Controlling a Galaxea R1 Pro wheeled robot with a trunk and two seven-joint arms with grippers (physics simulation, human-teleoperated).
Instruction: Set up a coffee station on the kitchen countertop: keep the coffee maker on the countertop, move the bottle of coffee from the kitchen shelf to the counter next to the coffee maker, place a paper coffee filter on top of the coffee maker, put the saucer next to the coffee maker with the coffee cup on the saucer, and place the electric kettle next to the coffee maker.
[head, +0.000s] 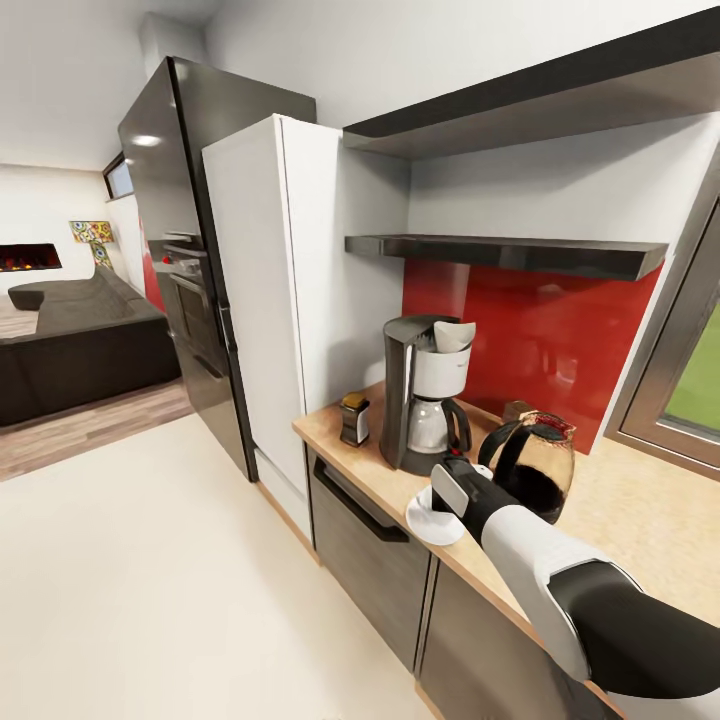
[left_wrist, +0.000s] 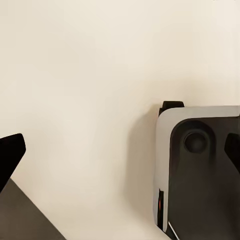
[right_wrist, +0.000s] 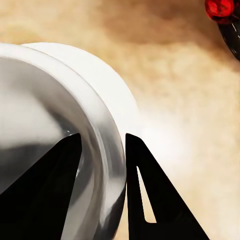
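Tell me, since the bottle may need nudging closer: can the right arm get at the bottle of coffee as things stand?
Probably not directly: the right end effector straddles the coffee cup rim over the saucer, and the coffee maker stands between it and the bottle of coffee.

The right arm (head: 560, 580) has a glossy white forearm shell between black segments, ending in a grey, black-edged wrist block. Its fingers (right_wrist: 150, 200) are flat, black, pointed blades; a grey-rimmed black panel (left_wrist: 200, 175), perhaps the base
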